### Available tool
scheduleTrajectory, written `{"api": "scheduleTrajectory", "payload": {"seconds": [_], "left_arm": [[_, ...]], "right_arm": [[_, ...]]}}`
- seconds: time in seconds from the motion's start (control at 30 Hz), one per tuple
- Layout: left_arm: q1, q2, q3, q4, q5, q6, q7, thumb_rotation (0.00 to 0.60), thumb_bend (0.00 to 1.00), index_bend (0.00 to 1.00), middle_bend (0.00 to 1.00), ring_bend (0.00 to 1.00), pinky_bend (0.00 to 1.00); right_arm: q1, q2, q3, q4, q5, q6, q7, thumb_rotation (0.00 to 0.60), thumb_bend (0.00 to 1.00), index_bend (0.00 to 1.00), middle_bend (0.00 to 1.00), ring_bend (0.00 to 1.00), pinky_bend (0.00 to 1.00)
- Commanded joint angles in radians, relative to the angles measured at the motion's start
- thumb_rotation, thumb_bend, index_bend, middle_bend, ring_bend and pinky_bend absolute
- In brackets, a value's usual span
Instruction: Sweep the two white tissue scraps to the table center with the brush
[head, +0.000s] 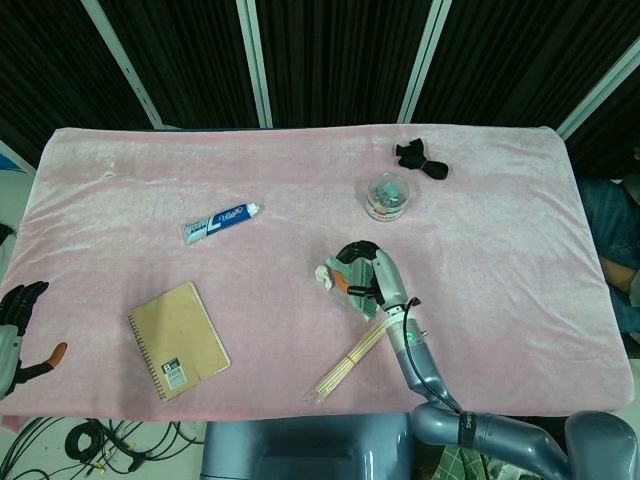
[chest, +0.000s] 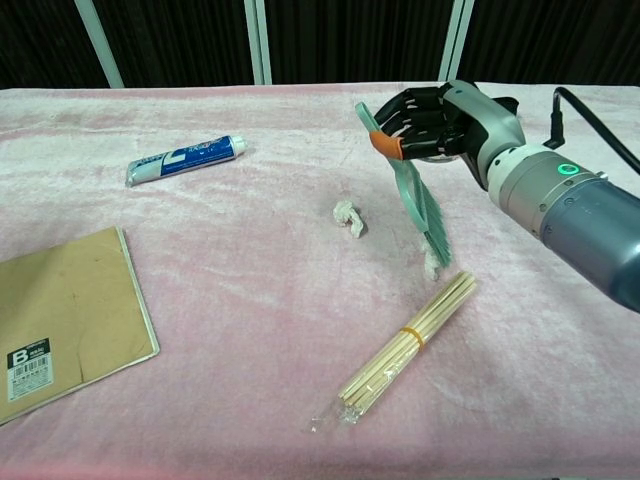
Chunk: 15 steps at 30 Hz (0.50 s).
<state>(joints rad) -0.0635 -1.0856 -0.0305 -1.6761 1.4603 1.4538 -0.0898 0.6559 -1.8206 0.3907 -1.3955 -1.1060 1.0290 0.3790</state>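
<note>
- The long table (head: 500, 300), draped in soft pink velvet-like cloth, carries everything; the nap looks likely to drag at light scraps.
- The right hand (chest: 440, 120) has its fingers (chest: 405, 112) wrapped tight round the handle of the teal plastic brush (chest: 420, 205), which slants down with its bristle end touching the cloth.
- The left hand (head: 15, 325) sits at the table's near left edge; its fingers look spread and it holds nothing.
- A tan spiral-bound notebook (chest: 60, 310) lies well to the left, out of the way.
- A bundle of pale wooden sticks (chest: 405, 350) bound with a band lies just beside the bristles; a low stroke could snag it.
- A blue-and-white tube (chest: 185, 158) lies further back on the left.
- A clear round container (head: 387, 195) and a black clip-like object (head: 420, 158) lie far back.
- One white tissue scrap (chest: 348, 217) lies loose near the table centre.
- The other white tissue scrap (chest: 432, 266) sits against the bristle tip, mostly hidden. Both look feather-light, soft and crumpled, so I judge short, gentle strokes suit them.
</note>
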Motion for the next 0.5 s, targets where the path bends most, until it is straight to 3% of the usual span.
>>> {"api": "scheduleTrajectory", "payload": {"seconds": [0.03, 0.27, 0.5], "left_arm": [[0.000, 0.000, 0.000, 0.000, 0.000, -0.001, -0.001, 0.600, 0.30, 0.08, 0.09, 0.00, 0.20], [-0.001, 0.002, 0.000, -0.001, -0.003, -0.004, -0.003, 0.600, 0.30, 0.08, 0.09, 0.00, 0.21], [-0.001, 0.003, 0.000, -0.001, -0.002, -0.004, -0.004, 0.600, 0.30, 0.08, 0.09, 0.00, 0.22]], "right_arm": [[0.000, -0.032, 0.014, 0.017, -0.023, 0.000, 0.080, 0.600, 0.43, 0.83, 0.73, 0.42, 0.13], [-0.004, -0.056, 0.020, 0.011, -0.059, -0.005, 0.199, 0.600, 0.43, 0.83, 0.73, 0.42, 0.13], [-0.025, -0.015, 0.031, -0.068, -0.118, -0.009, 0.342, 0.600, 0.43, 0.84, 0.73, 0.42, 0.13]]}}
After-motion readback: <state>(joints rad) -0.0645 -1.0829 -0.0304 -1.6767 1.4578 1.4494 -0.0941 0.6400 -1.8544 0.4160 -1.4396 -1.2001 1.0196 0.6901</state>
